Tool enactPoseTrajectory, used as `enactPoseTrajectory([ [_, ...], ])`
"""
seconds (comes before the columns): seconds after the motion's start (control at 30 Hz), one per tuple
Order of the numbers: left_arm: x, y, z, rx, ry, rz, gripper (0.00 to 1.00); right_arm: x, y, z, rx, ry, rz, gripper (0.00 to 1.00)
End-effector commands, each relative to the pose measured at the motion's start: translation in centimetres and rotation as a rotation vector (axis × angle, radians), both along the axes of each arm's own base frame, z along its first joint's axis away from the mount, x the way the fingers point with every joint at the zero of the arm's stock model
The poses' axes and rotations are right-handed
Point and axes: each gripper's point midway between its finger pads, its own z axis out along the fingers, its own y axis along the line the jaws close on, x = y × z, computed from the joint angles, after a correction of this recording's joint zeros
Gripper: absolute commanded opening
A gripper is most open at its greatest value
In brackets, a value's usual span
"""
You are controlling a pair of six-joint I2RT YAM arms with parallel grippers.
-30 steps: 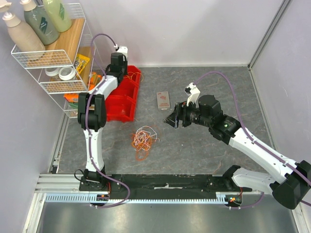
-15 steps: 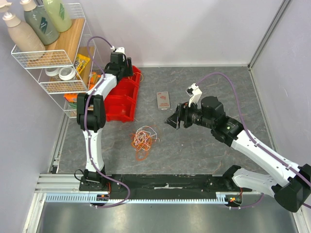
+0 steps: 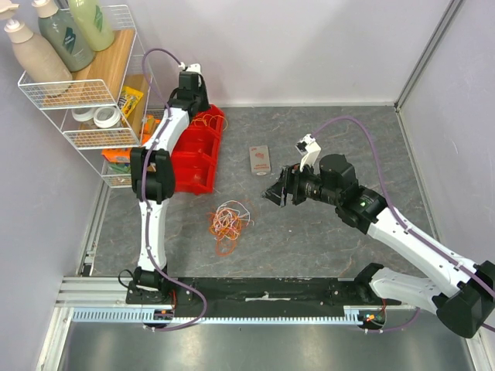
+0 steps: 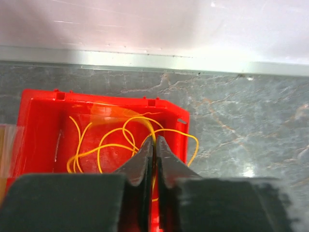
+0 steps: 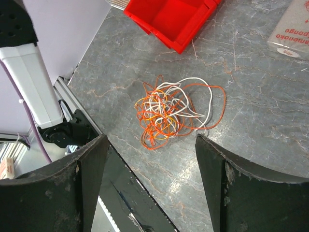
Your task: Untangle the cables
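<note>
1. Cables [image 3: 227,224]: a tangle of orange and white loops. It lies on the grey table [image 3: 325,255] in front of the red bin, left of centre, and touches neither arm.
2. Red bin [image 4: 96,102]: a row of open compartments at the far left of the table, just beside the wire rack. The far compartment holds a yellow wire [image 4: 104,145] in loose coils, with one loop reaching over the right rim.
3. Left claw [image 4: 153,140]: poised over that far compartment with its fingers pinched almost together. A strand of the yellow wire shows in the slit between them, so the claw grips the wire.
4. Right claw [image 5: 150,140]: held above the table to the right of the tangle, with its fingers spread wide apart. Its camera looks down on the tangle.
5. Wire rack [image 3: 66,94]: stands against the left wall. The top shelf carries three pump bottles [image 3: 66,39] and a wooden board [image 3: 108,58]. The shelf below holds tape rolls [image 3: 104,116] and snack packets.
6. Flat packet [image 3: 261,160]: lies on the table between the bin and the right claw, apart from both.
7. Edges and room: the back wall runs just behind the bin. A black strip [image 3: 263,292] marks the near edge between the arm bases. Grey surface shows on every side of the tangle and across the right half up to the side wall.
</note>
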Motion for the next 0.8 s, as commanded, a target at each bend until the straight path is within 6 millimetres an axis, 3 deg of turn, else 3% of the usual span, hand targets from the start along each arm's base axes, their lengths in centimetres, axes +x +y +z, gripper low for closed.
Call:
enactPoseTrajectory([
  [0.0, 0.2, 0.4, -4.5, 0.02, 0.118, 0.025, 0.02, 0.3, 0.5, 0.2, 0.016, -0.019, 0.015, 0.81],
  [0.2, -0.4, 1.4, -6.5, 0.008, 0.189, 0.01, 0.02, 0.2, 0.6, 0.2, 0.024, -0.018, 0.021, 0.81],
  [0.3, -0.9, 1.5, -5.2, 0.009, 0.191, 0.007, 0.07, 0.1, 0.6, 0.3, 0.033, -0.016, 0.026, 0.81],
  [0.6, -2.7, 0.7, 4.2, -0.026, 0.075, -0.06, 0.72, -0.5, 0.4, 1.0, 0.062, -0.021, 0.03, 0.81],
  [0.77, -4.1, 0.3, 5.4, -0.057, 0.087, -0.068, 0.87, -0.7, 0.3, 1.2, 0.074, -0.026, 0.029, 0.8],
])
